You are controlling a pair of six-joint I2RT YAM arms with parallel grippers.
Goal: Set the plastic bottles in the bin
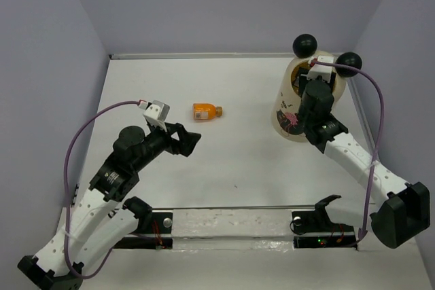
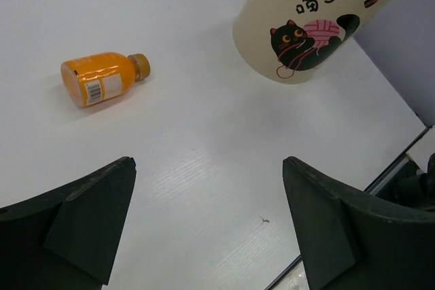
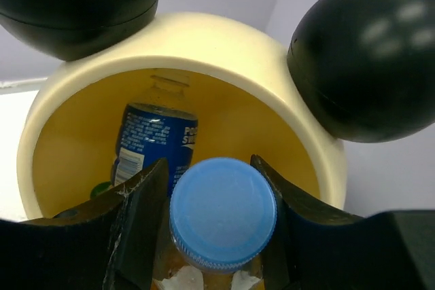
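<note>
One orange bottle [image 1: 207, 111] lies on its side on the white table, cap to the right; it also shows in the left wrist view [image 2: 102, 79]. My left gripper [image 1: 187, 142] [image 2: 207, 162] is open and empty, hovering near and to the left of it. The cream bin [image 1: 292, 110] [image 2: 306, 25] with black ball ears stands at the back right. My right gripper [image 1: 309, 86] [image 3: 209, 161] is over its mouth, shut on a clear bottle with a blue cap [image 3: 223, 212]. Inside the yellow bin [image 3: 170, 39] stands a blue-labelled bottle [image 3: 153, 140], with a bit of green [image 3: 102, 188] beside it.
Pale purple walls enclose the table at the left, back and right. A clear rail [image 1: 231, 225] runs along the front edge between the arm bases. The bin's black ears [image 1: 304, 45] [image 1: 349, 63] stick up beside my right wrist.
</note>
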